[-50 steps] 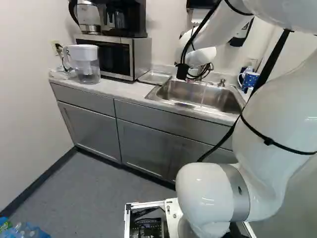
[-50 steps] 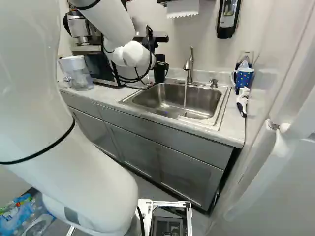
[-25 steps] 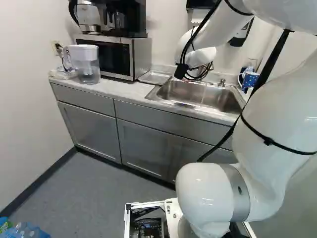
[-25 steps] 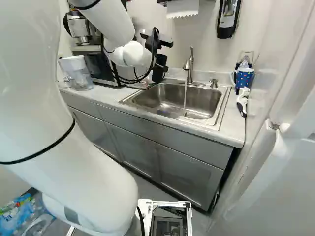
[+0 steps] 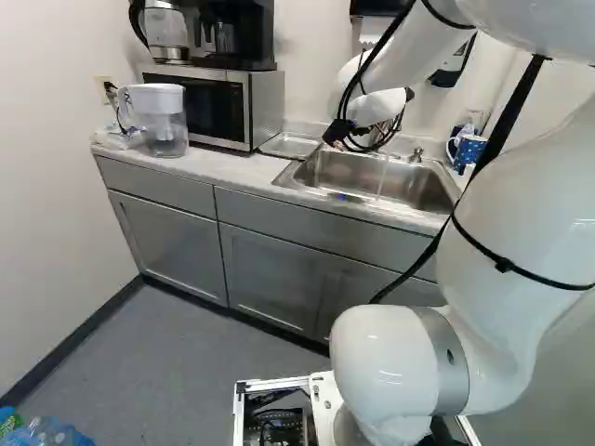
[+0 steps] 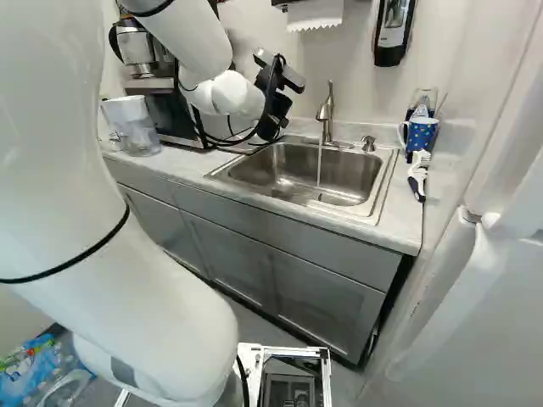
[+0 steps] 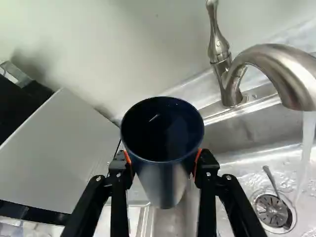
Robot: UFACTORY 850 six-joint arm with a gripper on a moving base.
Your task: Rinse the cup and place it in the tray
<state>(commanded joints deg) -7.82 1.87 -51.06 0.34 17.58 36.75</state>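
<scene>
Upper middle of the right base view, my gripper has the cup clamped; rinse step, I'd guess, next: swing under running water

Bright, diffuse light throughout. Ahead of the jaws, soft shadows on the wall; beside them, glints on the sink

a kitchenette, with sink and microwave

Dark-blue tumbler, mouth facing me, gripped between my fingers. Shallow metal tray flat beside sink.
</scene>
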